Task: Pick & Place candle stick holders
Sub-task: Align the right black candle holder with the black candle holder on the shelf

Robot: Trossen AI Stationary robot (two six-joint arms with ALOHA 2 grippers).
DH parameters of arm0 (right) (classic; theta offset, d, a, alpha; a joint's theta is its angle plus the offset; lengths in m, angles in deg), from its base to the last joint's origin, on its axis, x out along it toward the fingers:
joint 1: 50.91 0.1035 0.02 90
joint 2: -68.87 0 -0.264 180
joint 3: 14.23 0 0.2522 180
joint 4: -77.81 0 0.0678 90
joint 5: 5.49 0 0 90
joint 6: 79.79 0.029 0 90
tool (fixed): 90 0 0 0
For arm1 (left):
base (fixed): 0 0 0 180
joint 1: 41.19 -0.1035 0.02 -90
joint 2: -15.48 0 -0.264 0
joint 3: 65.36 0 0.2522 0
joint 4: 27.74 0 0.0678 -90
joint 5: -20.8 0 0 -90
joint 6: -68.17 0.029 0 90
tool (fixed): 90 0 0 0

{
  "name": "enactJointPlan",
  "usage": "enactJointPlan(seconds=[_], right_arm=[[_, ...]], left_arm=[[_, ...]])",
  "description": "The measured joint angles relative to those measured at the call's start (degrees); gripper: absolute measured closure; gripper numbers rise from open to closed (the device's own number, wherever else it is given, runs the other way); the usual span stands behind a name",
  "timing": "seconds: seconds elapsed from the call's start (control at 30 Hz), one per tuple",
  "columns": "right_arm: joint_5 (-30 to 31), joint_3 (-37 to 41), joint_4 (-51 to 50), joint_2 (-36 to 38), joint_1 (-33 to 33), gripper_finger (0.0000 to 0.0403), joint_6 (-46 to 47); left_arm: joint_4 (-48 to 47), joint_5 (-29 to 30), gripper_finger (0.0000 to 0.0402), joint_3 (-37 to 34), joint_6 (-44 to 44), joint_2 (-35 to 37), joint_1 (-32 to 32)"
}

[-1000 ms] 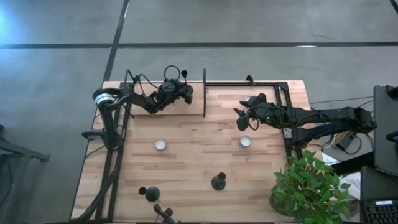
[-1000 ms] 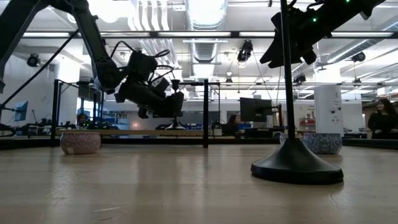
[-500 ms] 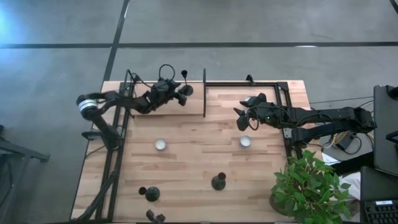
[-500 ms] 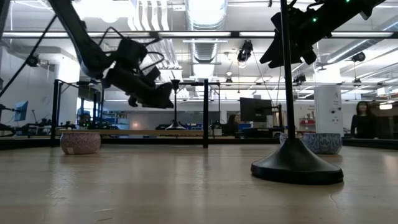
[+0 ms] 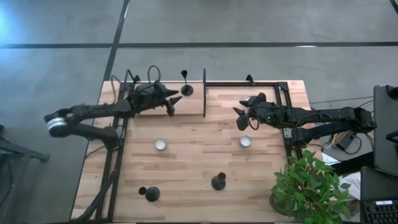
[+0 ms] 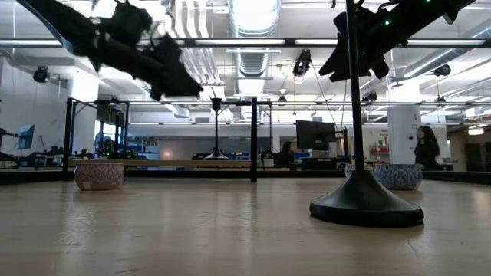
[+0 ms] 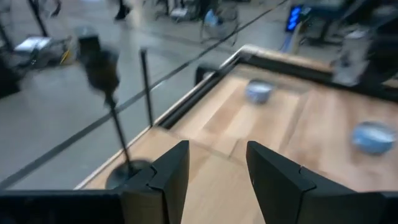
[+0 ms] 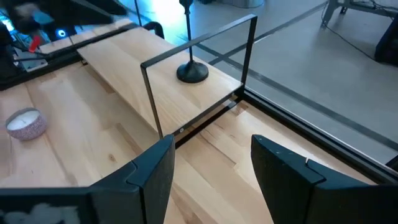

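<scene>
One black candle stick holder [image 5: 186, 89] stands on its round base at the table's far edge, just left of an upright black frame [image 5: 204, 93]. My left gripper [image 5: 174, 99] hangs open a little short of it and touches nothing; in the left wrist view [image 7: 214, 149] the holder [image 7: 115, 124] stands off to one side of the fingers. Two more holders [image 5: 218, 182] [image 5: 149, 193] stand near the front edge. My right gripper [image 5: 241, 118] waits open above the far right of the table, and its fingers [image 8: 152, 168] have nothing between them.
Two low tealight discs [image 5: 160, 144] [image 5: 245, 141] sit mid-table. The black frame runs along the far right edge [image 5: 249, 83]. A potted plant [image 5: 311, 186] stands at the front right corner. Bare wood lies between the tealights and the front holders.
My left gripper has drawn back from the far holder, rising and going toward the table's left edge, its arm swinging out over that edge. The holder stays upright on its base at the far edge.
</scene>
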Motion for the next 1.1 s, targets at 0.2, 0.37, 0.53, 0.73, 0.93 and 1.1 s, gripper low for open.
enactJointPlan(seconds=[0.2, 0.37, 0.53, 0.73, 0.93, 1.1], right_arm=[[-0.88, -0.01, 7.7, 0.17, -0.02, 0.02, -0.68], [-12.67, -6.14, 2.75, 0.59, -0.04, 0.02, -9.12], [-27.37, -18.16, -17.47, -1.02, 2.25, 0.02, -14.11], [-29.97, -25.9, -33.26, -3.97, 13.39, 0.0213, -10.4], [-21.25, -18.43, -21.25, -4.32, 27.46, 0.0243, -0.66], [-13.45, -10.15, -6.87, -6.58, 33.88, 0.026, 3.74]], left_arm=[[-5.03, -1.9, 0.0236, 0.0, -1.17, 13.05, 3.66], [-5.82, -6.11, 0.0236, 0.24, -5.49, 20.78, 6.94], [-7.93, -9.4, 0.0236, 0.31, -8.8, 24.75, 10.28], [-10.17, -8.66, 0.0237, 0.31, -8.42, 26.74, 12.51], [-10.42, -8.43, 0.0239, 0.31, -6.82, 27.16, 12.51], [-10.82, -8.27, 0.0239, 0.31, -4.77, 27.12, 12.51]])
